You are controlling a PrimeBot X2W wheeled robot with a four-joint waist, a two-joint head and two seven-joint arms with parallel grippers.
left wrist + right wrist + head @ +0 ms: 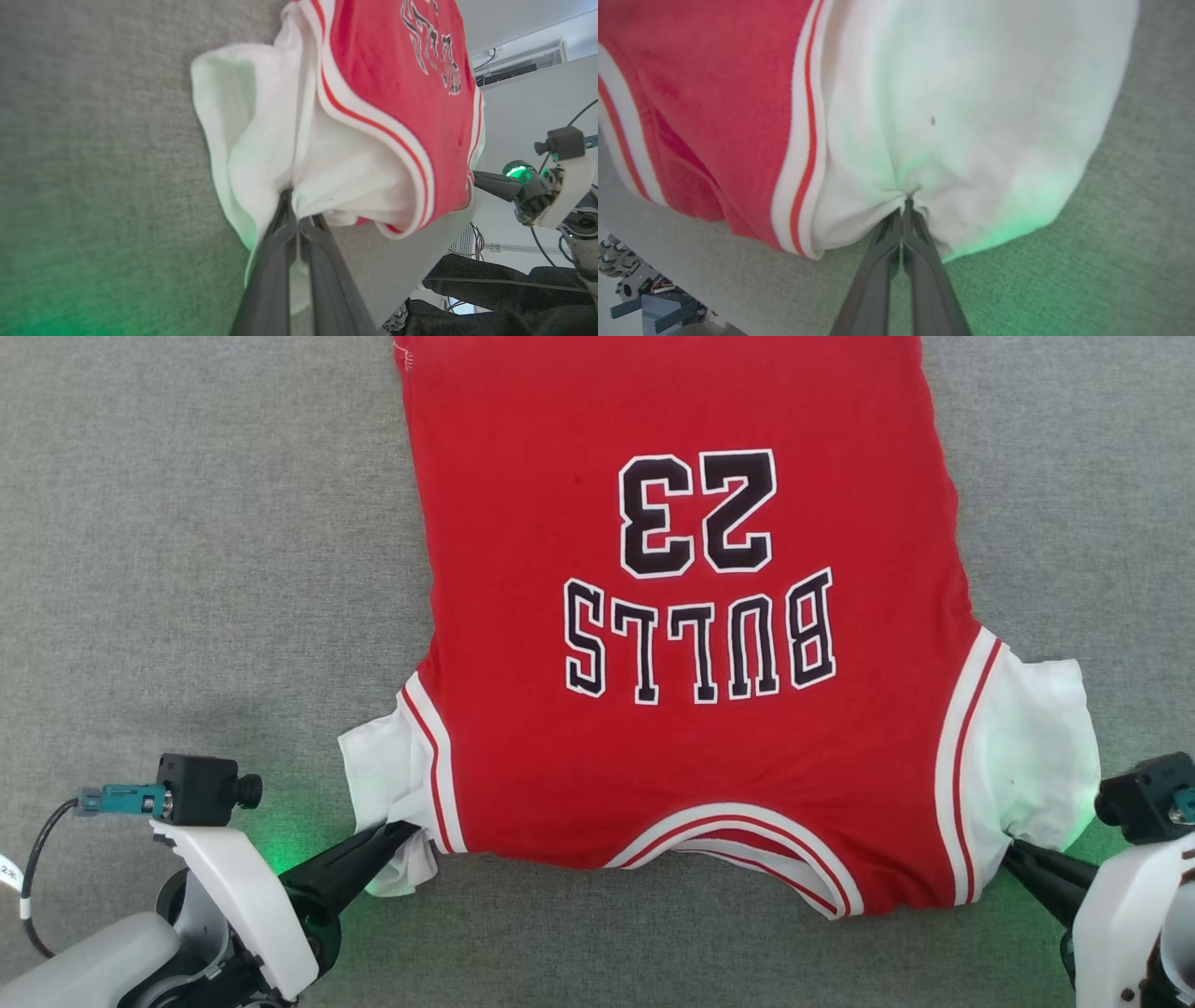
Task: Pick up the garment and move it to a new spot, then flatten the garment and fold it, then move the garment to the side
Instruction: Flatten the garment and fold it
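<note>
Stage: judged to be the flattening step, with the red jersey (691,728) spread face up on the grey surface (187,569) and a pincer on each sleeve
Done: the body of the jersey lies open and mostly smooth; whether this is its new spot cannot be told
Left to do: by the look of it, smoothing the two rumpled sleeves, then the fold, then the move to the side; no fold is made yet
Left pincer (403,831): fingers pressed together, pinching a bunched corner of the left sleeve panel (378,761), low over the surface at the jersey's near left corner
Right pincer (1013,849): fingers pressed together on a gather at the near edge of the right sleeve panel (1036,756), which puffs up rather than lying flat
Jersey relative to the pincers: it lies between them and stretches away from both, shoulders nearest the robot, each pincer touching its own sleeve
Neckline trim (738,845): red and white stripes, midway between the two pincers, close to the surface's near edge
BULLS lettering (700,639): beyond the neckline, upside down in the head view
Numerals (698,513): a black 23 outlined in white, farther on, well apart from both pincers
Far end: the lower part of the jersey runs off the top of the head view, so its hem cannot be judged
</note>
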